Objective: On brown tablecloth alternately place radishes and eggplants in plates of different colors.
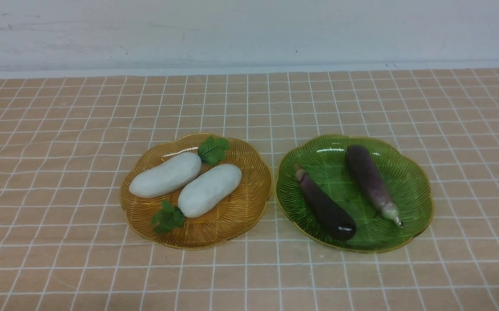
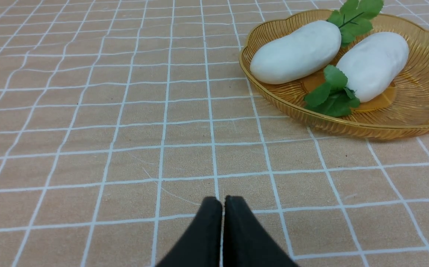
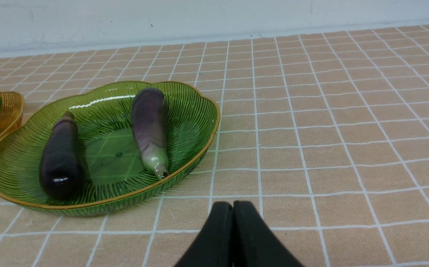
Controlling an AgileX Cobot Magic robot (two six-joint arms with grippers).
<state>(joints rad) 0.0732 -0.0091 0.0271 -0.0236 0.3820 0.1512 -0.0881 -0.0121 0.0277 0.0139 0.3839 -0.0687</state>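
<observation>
Amber plate point(image 1: 249, 203): we see it left of centre on the brown tablecloth point(image 1: 59, 172), holding both radishes side by side.
Radishes: the farther radish point(image 1: 165, 175) has its leaves pointing away from us and to the right; the nearer radish point(image 1: 209, 190) has its leaves pointing toward us and to the left. Both long axes run on the same diagonal.
Green plate point(image 1: 418, 190): just beside the amber one, rims almost touching; it holds both eggplants.
Eggplants: the darker eggplant point(image 1: 325, 205) lies on the left, fat end toward us; the paler eggplant point(image 1: 372, 181) lies on the right, pale stem end toward us. The two lie roughly parallel, slanting toward us and to the right.
Left gripper point(image 2: 222, 202): fingers pressed together, holding nothing, low over bare cloth; the amber plate lies ahead of it and toward the middle of the table.
Right gripper point(image 3: 233, 207): also closed and empty; the green plate lies ahead of it and toward the middle.
Nearer arm: we judge the left arm nearer the radishes, the right nearer the eggplants.
Task stage: we judge the sorting done, each kind in its own colour.
Next move: if any, we would expect a retreat straight back, clear of the rims.
</observation>
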